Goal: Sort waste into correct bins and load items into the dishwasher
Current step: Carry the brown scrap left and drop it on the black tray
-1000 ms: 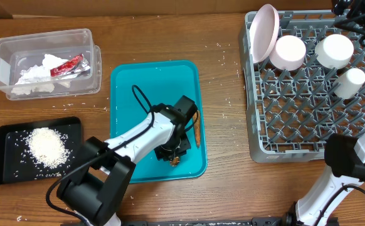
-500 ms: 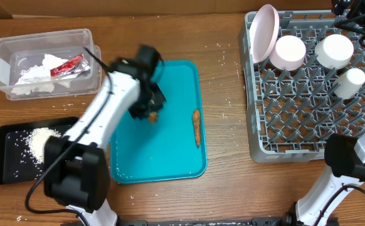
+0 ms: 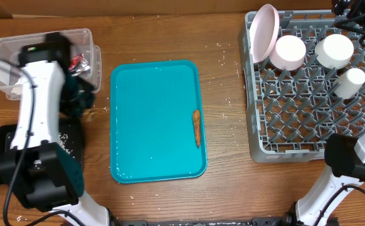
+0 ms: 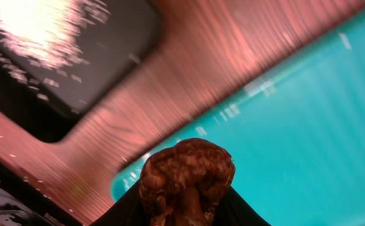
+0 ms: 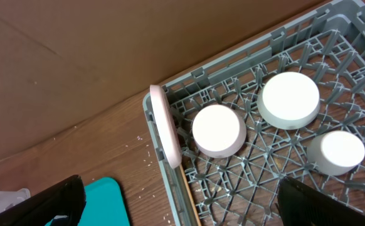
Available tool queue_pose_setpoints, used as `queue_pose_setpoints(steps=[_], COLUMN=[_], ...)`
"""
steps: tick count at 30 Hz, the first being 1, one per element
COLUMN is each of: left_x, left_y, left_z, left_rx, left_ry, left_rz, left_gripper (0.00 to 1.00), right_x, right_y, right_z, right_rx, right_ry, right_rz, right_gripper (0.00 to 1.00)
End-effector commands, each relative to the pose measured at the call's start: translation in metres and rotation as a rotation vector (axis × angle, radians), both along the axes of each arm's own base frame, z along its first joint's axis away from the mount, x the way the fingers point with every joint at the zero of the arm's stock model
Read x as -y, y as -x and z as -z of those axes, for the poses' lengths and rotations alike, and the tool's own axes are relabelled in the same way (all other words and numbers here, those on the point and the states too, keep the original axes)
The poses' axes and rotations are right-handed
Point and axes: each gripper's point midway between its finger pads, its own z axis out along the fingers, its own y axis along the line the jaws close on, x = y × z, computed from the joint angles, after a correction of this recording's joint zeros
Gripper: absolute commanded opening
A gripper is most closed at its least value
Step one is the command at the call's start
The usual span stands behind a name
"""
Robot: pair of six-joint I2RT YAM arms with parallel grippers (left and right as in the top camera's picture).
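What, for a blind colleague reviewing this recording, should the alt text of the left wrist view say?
A lumpy brown chunk sits pinched in the left gripper at the bottom centre of a motion-blurred picture. Behind it lie a teal tray at right, a wooden table, and a black tray holding white rice at upper left.

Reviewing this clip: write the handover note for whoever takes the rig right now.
Left hand: shut on the nutty chunk, over the table between teal tray and black tray.
Right hand: open, empty, near the dish rack.
Done: plate, two bowls and cup in the rack; rice on the black tray; foil wrapper in the clear tub.
Left: bin the chunk, then the sausage lying on the teal tray.
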Motion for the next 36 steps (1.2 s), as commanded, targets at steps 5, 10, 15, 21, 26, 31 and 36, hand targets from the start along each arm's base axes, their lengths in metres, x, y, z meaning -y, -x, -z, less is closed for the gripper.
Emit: queue_pose_setpoints(steps=[5,10,15,21,26,31,36], left_x=[-0.074,-0.104,-0.112,-0.113,-0.109,-0.095,-0.055], left_y=[0.046,0.074,0.086,0.084,0.072,0.038,-0.009], left_z=[0.018,0.044,0.066,0.071,0.063,0.031,-0.029], left_rx=[-0.098,-0.15,-0.157,-0.147,-0.104,0.055,0.323], left_ry=[-0.039,-0.075,-0.075,-0.08,-0.034,0.087,0.198], left_rz=[-0.203,-0.292,-0.328,-0.321,-0.275,-0.18,0.011], left_gripper=[0.31,0.33,0.35,0.68,0.7,0.7,0.7], right_x=[-0.002,-0.002,-0.002,-0.002,-0.002,-0.002,-0.002], right_y=[0.005,0.005,0.005,0.005,0.005,0.005,0.005], right_z=[-0.011,-0.011,-0.011,-0.011,-0.011,-0.011,-0.011], right_rx=[0.03,0.03,0.03,0.03,0.03,0.03,0.03], right_ry=[0.006,0.006,0.006,0.006,0.006,0.006,0.006], right_rz=[-0.007,-0.007,-0.007,-0.007,-0.007,-0.007,-0.007], right_gripper=[1.0,1.0,1.0,1.0,1.0,1.0,1.0])
